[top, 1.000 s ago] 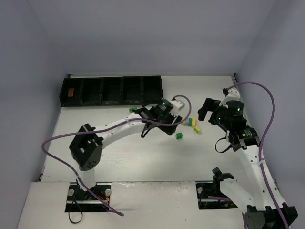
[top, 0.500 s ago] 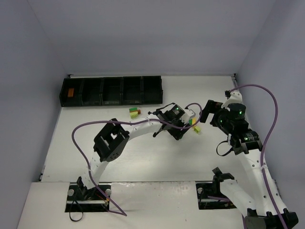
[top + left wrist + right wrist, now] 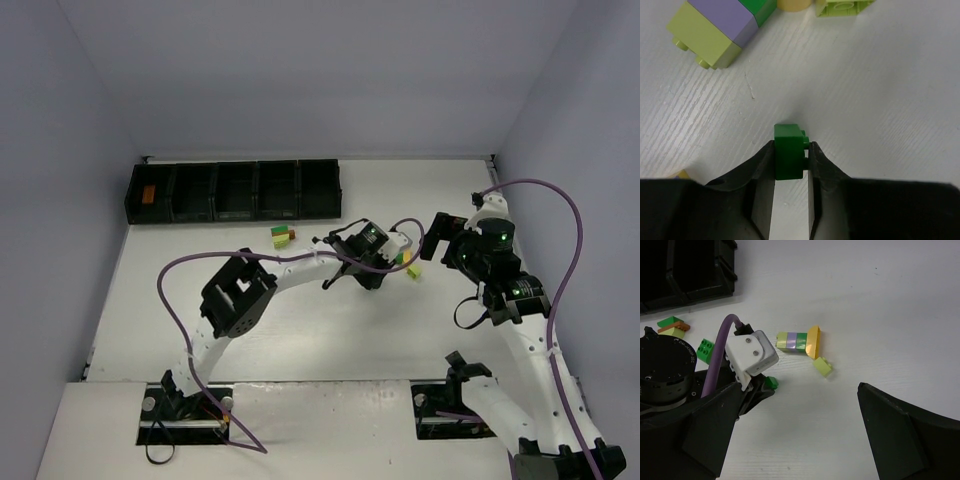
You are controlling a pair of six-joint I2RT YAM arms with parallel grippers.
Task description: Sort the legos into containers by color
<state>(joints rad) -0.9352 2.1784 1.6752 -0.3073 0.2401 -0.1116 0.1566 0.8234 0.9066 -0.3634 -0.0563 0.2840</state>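
From above, the left gripper (image 3: 376,270) is low, just beside a row of bricks (image 3: 407,263).

Left wrist: its fingers pinch a dark green brick (image 3: 788,150) on the table (image 3: 880,100).

Right wrist: the right gripper (image 3: 805,430) is spread wide, and the dark green brick (image 3: 771,383) lies ahead of it.

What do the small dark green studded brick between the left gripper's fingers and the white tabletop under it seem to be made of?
The dark green studded brick looks like moulded hard plastic: smooth, slightly glossy, with crisp edges and round studs. The white tabletop is matt with fine grain lines, probably painted or laminated wood; which is unclear.
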